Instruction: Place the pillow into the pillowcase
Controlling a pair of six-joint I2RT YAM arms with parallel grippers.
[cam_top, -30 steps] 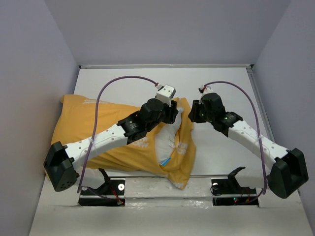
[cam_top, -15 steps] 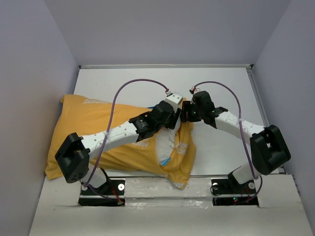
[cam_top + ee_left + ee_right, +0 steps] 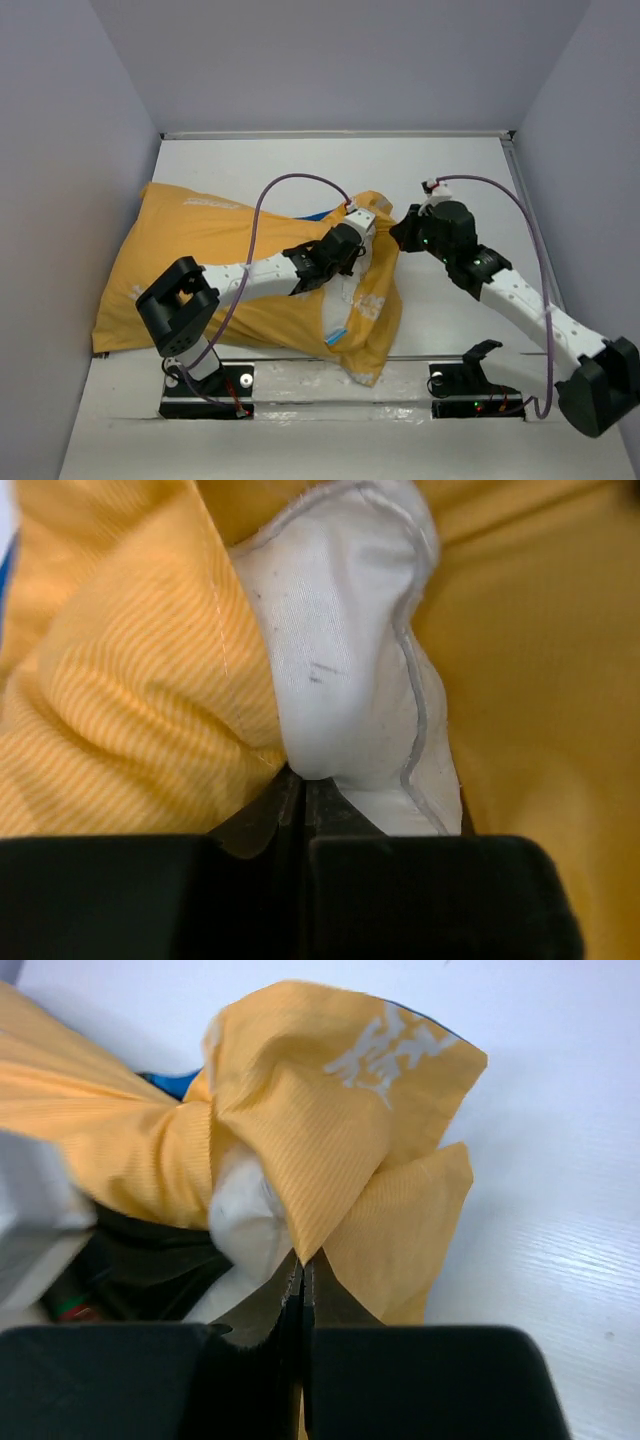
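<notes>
The mustard-yellow pillowcase (image 3: 200, 260) lies across the left and middle of the table, its open end to the right. The white pillow (image 3: 338, 300) shows in that opening, its blue-and-white tag (image 3: 335, 335) near the front. My left gripper (image 3: 352, 243) is in the opening, shut on a corner of the pillow (image 3: 340, 660), with yellow cloth (image 3: 130, 710) bunched on its left. My right gripper (image 3: 402, 232) is shut on the pillowcase's rim (image 3: 320, 1110) and holds it raised. A bit of pillow (image 3: 245, 1222) and a blue sliver (image 3: 170, 1082) show under the rim.
The white table (image 3: 450, 170) is boxed in by grey walls at the back and both sides. The arm mounts (image 3: 470, 385) stand at the near edge. The left arm's purple cable (image 3: 290, 180) loops over the pillowcase.
The left arm folded in and its gripper went lower into the opening with the pillow. The right gripper closed on the rim. The pillowcase's far left corner shifted right.
</notes>
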